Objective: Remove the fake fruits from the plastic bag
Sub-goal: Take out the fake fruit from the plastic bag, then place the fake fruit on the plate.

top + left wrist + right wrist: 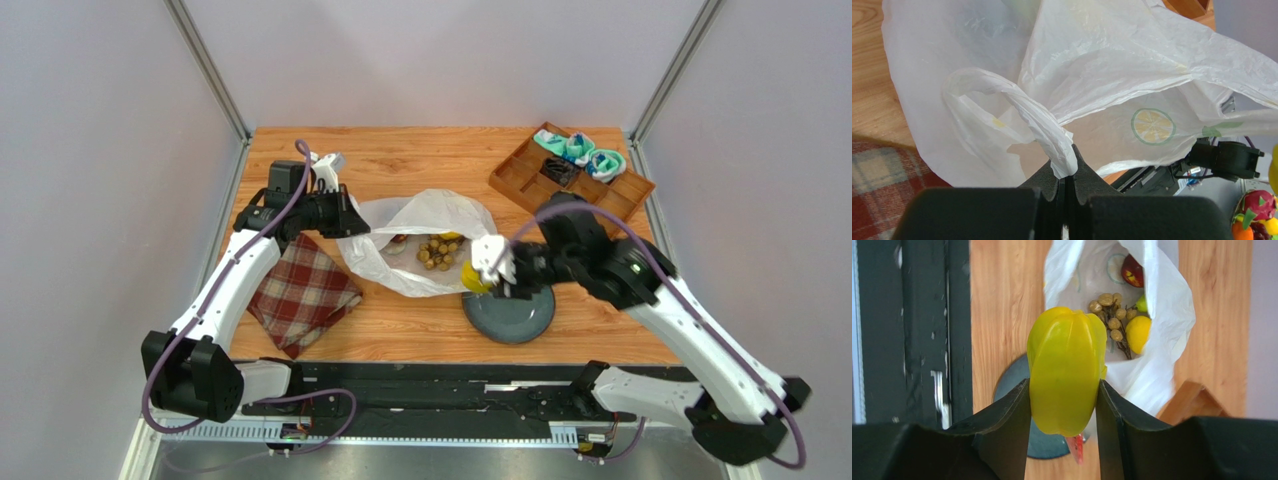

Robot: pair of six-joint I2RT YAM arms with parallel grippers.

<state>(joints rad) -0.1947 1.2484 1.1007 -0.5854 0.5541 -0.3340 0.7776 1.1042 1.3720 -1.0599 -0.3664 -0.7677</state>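
Note:
The white plastic bag (425, 215) lies open mid-table. My left gripper (350, 222) is shut on its handle loop (1052, 135) at the bag's left side; the wrist view shows the jaws (1068, 172) pinching the loop. My right gripper (490, 270) is shut on the yellow starfruit (1066, 365), held over the left rim of the grey plate (515, 315). A red watermelon slice (1078, 450) shows beneath the starfruit at the plate's edge. In the bag lie the brown grape bunch (437, 252), yellow mango (1138, 334), dark red apple (1133, 271) and a bit of green pear (1141, 304).
A red plaid cloth (303, 292) lies left of the bag, under my left arm. A wooden compartment tray (600, 195) with teal rolled socks (580, 150) stands at the back right. A black rail (450, 385) runs along the near edge.

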